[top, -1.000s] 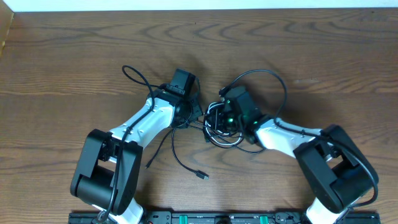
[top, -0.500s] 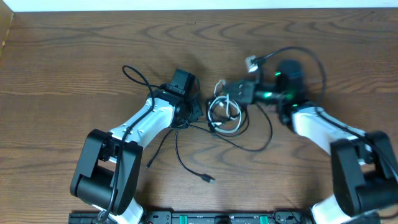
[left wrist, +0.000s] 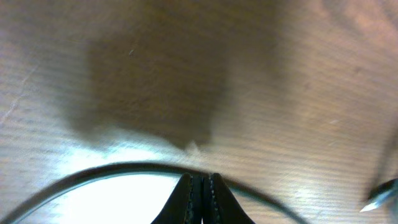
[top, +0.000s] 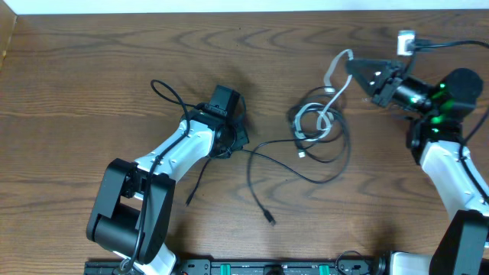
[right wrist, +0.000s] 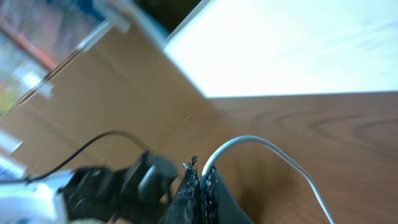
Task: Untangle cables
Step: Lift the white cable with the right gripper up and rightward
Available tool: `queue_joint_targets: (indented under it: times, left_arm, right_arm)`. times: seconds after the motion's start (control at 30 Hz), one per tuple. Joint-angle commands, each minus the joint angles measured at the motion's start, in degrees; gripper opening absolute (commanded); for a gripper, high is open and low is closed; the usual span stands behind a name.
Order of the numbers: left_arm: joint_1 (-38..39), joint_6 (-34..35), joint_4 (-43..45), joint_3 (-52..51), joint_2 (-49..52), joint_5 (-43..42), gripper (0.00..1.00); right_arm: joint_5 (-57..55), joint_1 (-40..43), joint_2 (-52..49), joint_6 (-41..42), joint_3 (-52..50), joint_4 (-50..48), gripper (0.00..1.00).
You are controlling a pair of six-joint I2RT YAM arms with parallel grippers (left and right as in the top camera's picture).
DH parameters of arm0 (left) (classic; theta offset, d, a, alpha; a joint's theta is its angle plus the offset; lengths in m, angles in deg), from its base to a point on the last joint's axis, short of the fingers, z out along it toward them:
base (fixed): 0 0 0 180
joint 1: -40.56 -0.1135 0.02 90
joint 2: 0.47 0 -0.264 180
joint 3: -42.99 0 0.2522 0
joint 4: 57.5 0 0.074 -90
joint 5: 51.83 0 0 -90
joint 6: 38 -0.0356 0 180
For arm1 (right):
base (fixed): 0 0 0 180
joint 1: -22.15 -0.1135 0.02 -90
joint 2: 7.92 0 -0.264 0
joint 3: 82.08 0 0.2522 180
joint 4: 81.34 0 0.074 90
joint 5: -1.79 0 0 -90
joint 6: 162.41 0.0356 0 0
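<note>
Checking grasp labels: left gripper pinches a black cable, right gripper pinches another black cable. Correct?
No. The right gripper is shut on the white cable, not a black one; the right wrist view shows it. The left gripper does pinch a black cable.

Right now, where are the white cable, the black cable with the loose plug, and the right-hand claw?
white cable (top: pixel 337 95), overhead view, on the stretch leading up to the gripper.
black cable (top: pixel 270 219), overhead view, on its loose plug end.
right gripper (top: pixel 351 66), overhead view, between its closed fingertips.

left gripper (left wrist: pixel 200 182) pinching black cable (left wrist: pixel 93 172), wooden table (left wrist: pixel 286 93)
</note>
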Motion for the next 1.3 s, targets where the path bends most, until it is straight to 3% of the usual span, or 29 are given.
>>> queue_joint_targets:
  times: [0.0,0.1,0.17,0.23,0.3,0.4,0.5,0.57,0.87,1.07,1.27]
  left_arm:
    - [-0.1,-2.4,-2.4,0.5,-0.2,4.8,0.08]
    - [-0.1,-2.4,-4.2,0.5,-0.2,7.9,0.08]
    - [-0.1,-1.8,-3.3,0.5,-0.2,5.6,0.08]
    - [-0.1,-3.5,-0.3,0.5,-0.2,-0.6,0.08]
    - [-0.1,-9.9,5.9,0.5,-0.2,-12.0,0.08]
    - [-0.1,-15.7,16.2,0.5,-0.2,-28.4,0.34]
    - [-0.1,-16.7,22.6,0.5,-0.2,-32.4,0.56]
    - [0.1,-17.5,25.0,0.5,-0.2,-31.1,0.63]
    - [7.4,-16.8,29.5,0.5,0.3,-8.4,0.63]
    - [12.7,-16.1,36.1,0.5,1.8,-2.6,0.63]
    - [14.4,-10.9,37.3,0.5,2.7,1.7,0.66]
  right_arm:
    - [-5.0,3.0,0.6,-0.1,1.5,0.2,0.01]
    - [-6.1,3.6,0.6,-1.8,1.7,3.7,0.02]
    - [-6.7,2.5,0.6,-4.9,1.7,9.3,0.01]
    - [-9.1,0.5,0.6,-8.7,1.7,17.2,0.02]
    - [-12.2,-2.4,0.6,-11.1,1.7,24.1,0.02]
    - [-13.4,-7.2,0.6,-12.3,1.7,27.9,0.02]
    - [-12.9,-11.3,1.1,-12.3,1.8,27.7,0.02]
    - [-12.9,-12.6,1.8,-12.3,1.8,27.7,0.02]
    - [-12.9,-11.7,7.7,-11.9,1.8,27.9,0.01]
    - [-13.0,-9.0,13.0,-10.3,1.8,27.3,0.01]
    - [-11.6,-7.8,19.9,-7.7,1.9,24.4,0.02]
